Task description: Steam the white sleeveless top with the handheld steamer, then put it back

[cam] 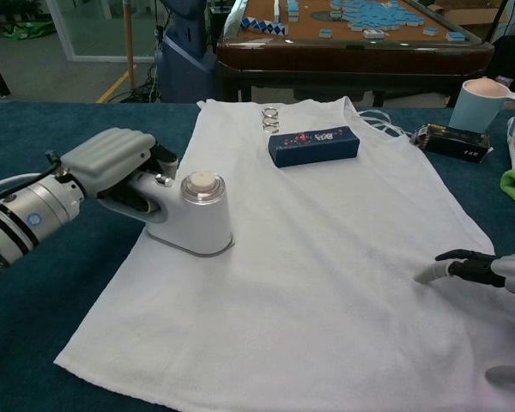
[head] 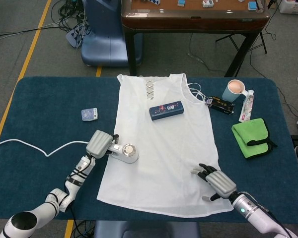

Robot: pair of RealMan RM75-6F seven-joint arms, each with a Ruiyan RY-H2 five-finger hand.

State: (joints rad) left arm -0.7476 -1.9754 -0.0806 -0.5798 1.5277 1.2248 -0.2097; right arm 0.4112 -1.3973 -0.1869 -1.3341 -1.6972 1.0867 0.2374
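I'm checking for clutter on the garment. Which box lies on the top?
The blue box, resting on the top's chest. The black box and small pack lie on the table.

I see a grey floor (head: 35, 29) beyond my dark blue table (head: 39, 99), crossed by a yellow line (head: 25, 64). Black cables (head: 69, 10) tangle near a blue chair (head: 104, 34). A dark wooden game table (head: 193, 20) stands behind, its brown top strewn with small blue-and-white tiles (cam: 360, 13). More loose cables (head: 198, 54) trail beneath it.

Blue-clothed table (head: 39, 119) under white top (head: 164, 148)
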